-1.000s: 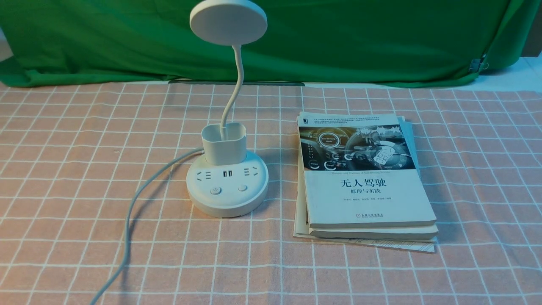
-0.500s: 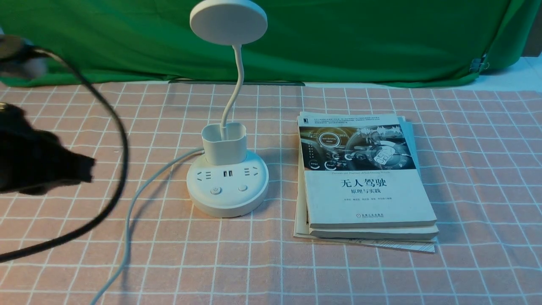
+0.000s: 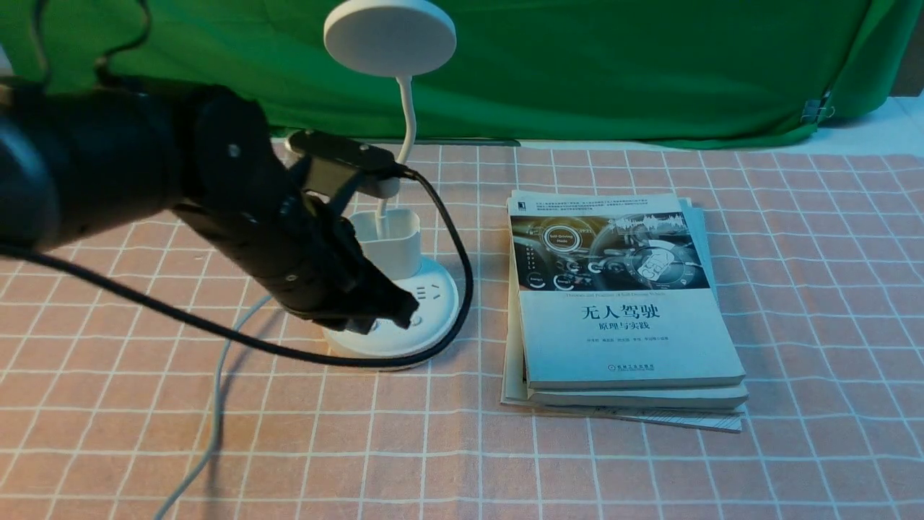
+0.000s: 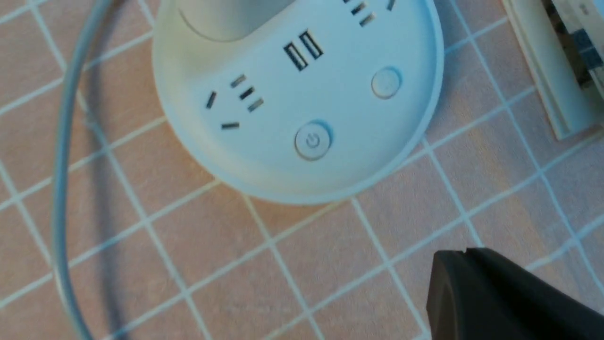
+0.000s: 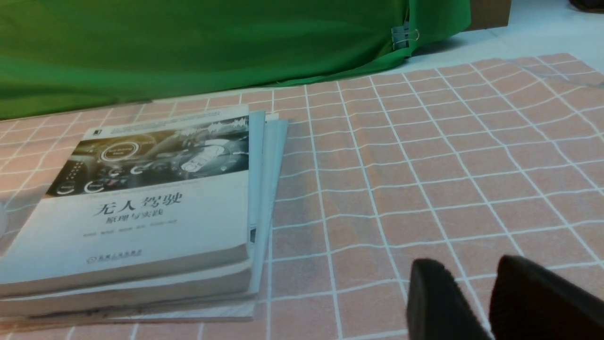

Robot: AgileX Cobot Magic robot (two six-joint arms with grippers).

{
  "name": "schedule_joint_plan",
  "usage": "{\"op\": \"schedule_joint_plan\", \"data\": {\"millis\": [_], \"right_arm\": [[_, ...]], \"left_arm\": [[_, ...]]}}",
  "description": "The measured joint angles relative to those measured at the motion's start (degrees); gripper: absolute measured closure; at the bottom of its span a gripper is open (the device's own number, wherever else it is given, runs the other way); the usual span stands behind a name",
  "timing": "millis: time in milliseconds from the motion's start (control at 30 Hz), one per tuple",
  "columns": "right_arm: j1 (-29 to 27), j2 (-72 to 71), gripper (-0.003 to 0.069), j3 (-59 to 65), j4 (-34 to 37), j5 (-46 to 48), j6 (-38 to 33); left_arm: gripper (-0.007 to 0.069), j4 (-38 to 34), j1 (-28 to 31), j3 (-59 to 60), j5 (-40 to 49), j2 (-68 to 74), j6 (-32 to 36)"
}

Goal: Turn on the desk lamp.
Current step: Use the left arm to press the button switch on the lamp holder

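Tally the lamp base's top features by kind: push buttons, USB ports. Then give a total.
Push buttons: 2, the power-marked button and the plain button
USB ports: 2, side by side
Total: 4

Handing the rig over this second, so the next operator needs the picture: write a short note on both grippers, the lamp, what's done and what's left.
Left gripper: appears shut and empty, in front of the lamp's holder, near the buttons; contact not visible.
Right gripper: over the cloth beside the books, fingers slightly apart, nothing between them.
Desk lamp: upright, left of the books.
Done: left arm at the lamp; no glow visible on the head.
Left: likely press the power-marked button, then check for light.
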Motion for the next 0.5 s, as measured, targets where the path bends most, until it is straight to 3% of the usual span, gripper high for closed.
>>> {"op": "schedule_joint_plan", "data": {"millis": [500], "right_arm": [[0.0, 0.0, 0.0418, 0.0, 0.0, 0.0, 0.0]], "left_arm": [[0.0603, 1.6, -1.0, -8.3, -6.6, 14.5, 0.0]]}}
